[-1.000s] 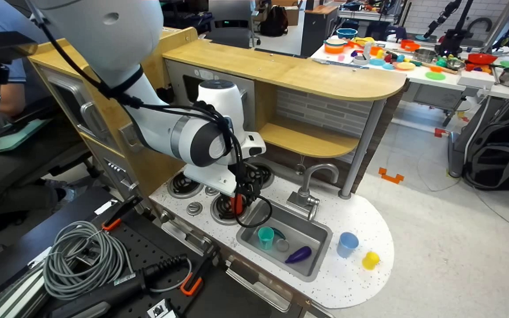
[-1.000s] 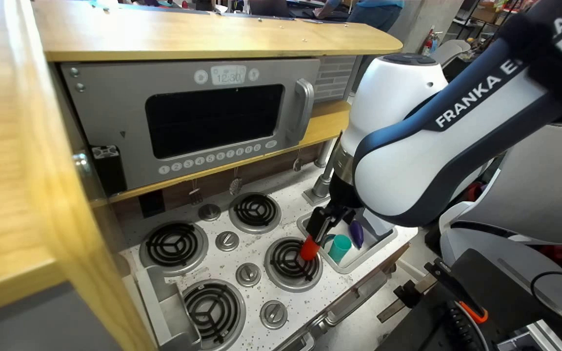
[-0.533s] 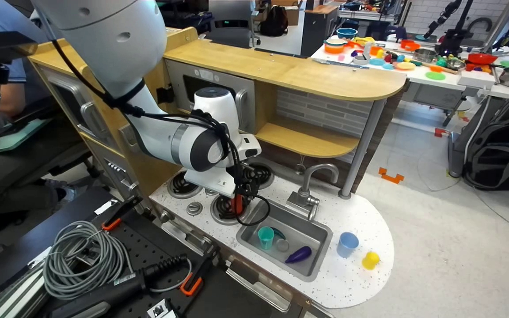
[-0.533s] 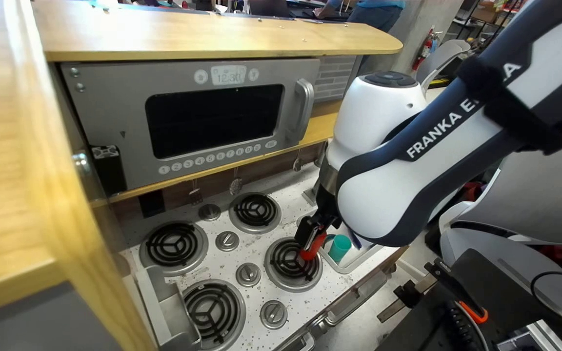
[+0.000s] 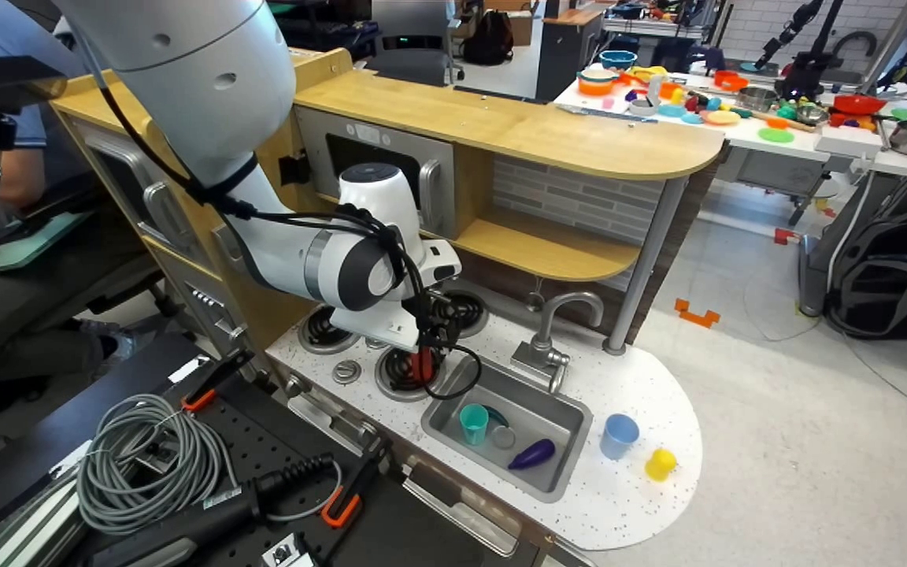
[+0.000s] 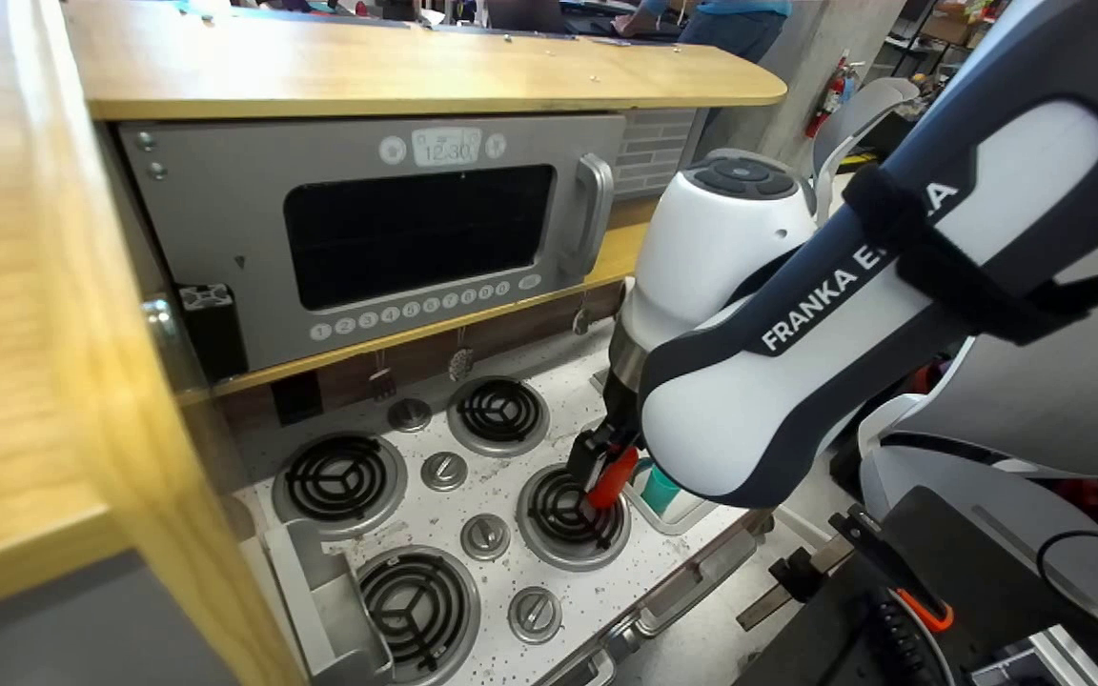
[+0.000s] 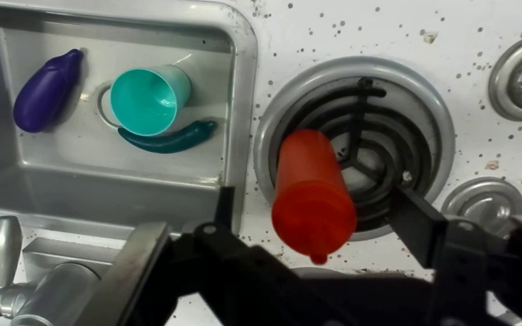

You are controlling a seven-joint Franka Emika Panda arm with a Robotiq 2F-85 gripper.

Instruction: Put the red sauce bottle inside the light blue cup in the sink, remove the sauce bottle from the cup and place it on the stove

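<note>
The jaws are standing wide, the bottle [image 7: 311, 194] between them ungripped; it's sitting on a burner [image 7: 385, 136], off-centre towards the sink [image 7: 244, 90]. If they're closing lopsidedly, they could be toppling it.

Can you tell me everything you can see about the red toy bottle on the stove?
The round red sauce bottle, which looks like smooth plastic, has a tube-shaped body and a red top with a little nozzle. It looks upright, its base on the black coil burner with a silver ring, toward the edge nearest the grey metal-looking sink. The black gripper stands open around it, with a gap on each side, so only the burner seems to touch it. I see no label.
</note>
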